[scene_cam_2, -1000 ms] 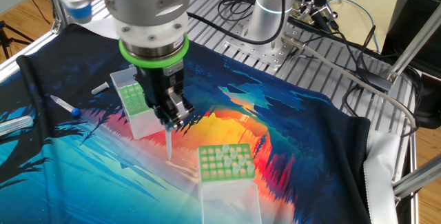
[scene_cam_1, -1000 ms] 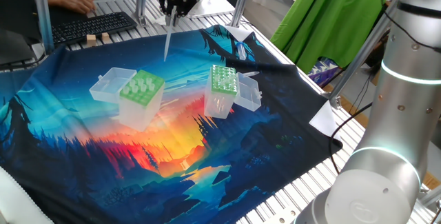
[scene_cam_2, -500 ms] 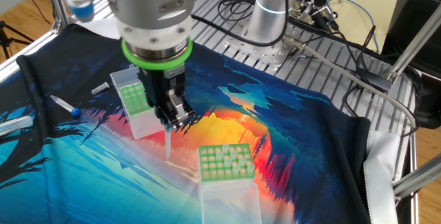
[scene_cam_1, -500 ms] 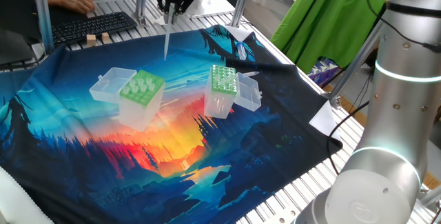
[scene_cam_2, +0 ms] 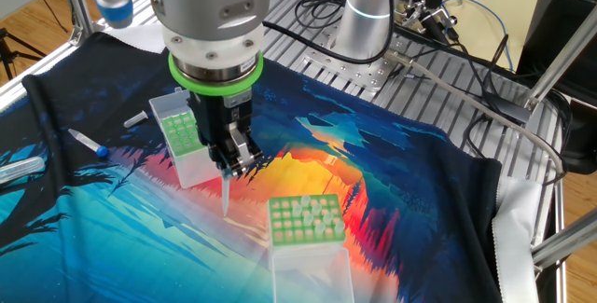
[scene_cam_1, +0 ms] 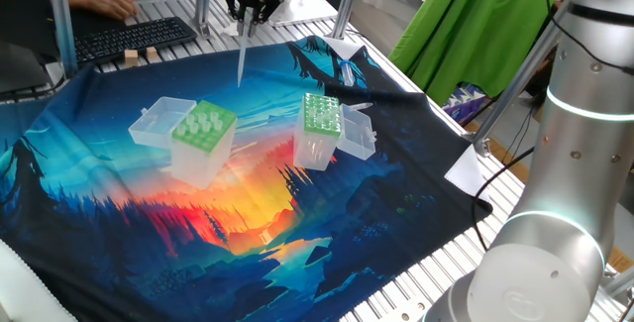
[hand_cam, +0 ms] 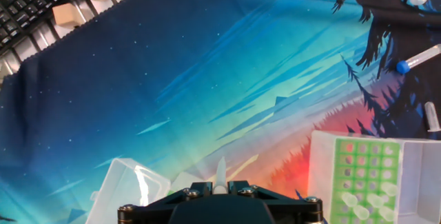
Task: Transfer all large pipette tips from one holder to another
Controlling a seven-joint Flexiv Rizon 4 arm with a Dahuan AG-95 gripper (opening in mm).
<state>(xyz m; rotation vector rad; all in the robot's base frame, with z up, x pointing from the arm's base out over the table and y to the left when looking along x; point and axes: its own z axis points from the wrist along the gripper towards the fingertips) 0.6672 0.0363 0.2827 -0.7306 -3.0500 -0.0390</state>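
My gripper [scene_cam_1: 244, 21] [scene_cam_2: 232, 167] [hand_cam: 220, 187] is shut on one large pipette tip [scene_cam_1: 241, 59] [scene_cam_2: 226, 196] [hand_cam: 220, 172], a whitish cone that hangs point down, high above the cloth. It hovers between the two boxes. The one holder [scene_cam_1: 204, 127] [scene_cam_2: 304, 221], with a light-green wide-holed top, has several tips standing in it. The other holder [scene_cam_1: 322, 114] [scene_cam_2: 180, 133] [hand_cam: 360, 172], narrower with a finely holed green top, stands open. The hand view shows a few tips in it at its near edge.
The wide box's clear lid [scene_cam_1: 158, 122] [hand_cam: 127, 189] and the narrow box's lid [scene_cam_1: 358, 135] lie open beside them. A blue-capped tube [scene_cam_2: 89, 143] [hand_cam: 415, 60] lies on the printed cloth. A keyboard [scene_cam_1: 139, 35] and wooden blocks [hand_cam: 69, 14] sit past the cloth's edge.
The gripper and its tip have hardly moved in the other fixed view. The boxes have not moved.
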